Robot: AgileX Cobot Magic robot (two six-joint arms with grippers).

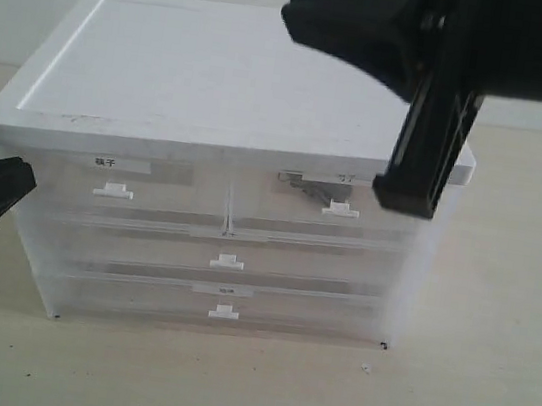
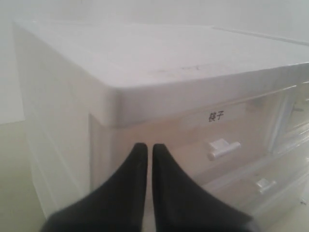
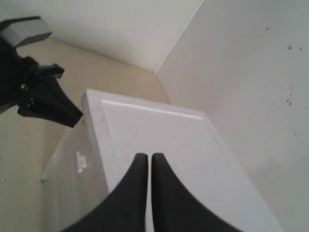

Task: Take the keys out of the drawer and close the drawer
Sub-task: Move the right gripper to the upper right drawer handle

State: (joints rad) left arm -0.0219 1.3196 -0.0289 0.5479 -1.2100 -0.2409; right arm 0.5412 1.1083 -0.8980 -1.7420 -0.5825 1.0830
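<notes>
The drawer is the top right half-width one in a white cabinet; it has a white tab handle and a faint label, and its front sits flush. A dim grey metal shape shows through its front; no blue fob shows, so I cannot tell whether it is the keys. My right gripper hangs shut high over the cabinet top. My left gripper is shut, low by the cabinet's left front corner.
The top left half-width drawer carries a black-character label. Two full-width drawers lie below, all pushed in. The cabinet stands on a beige table, with a white wall behind it.
</notes>
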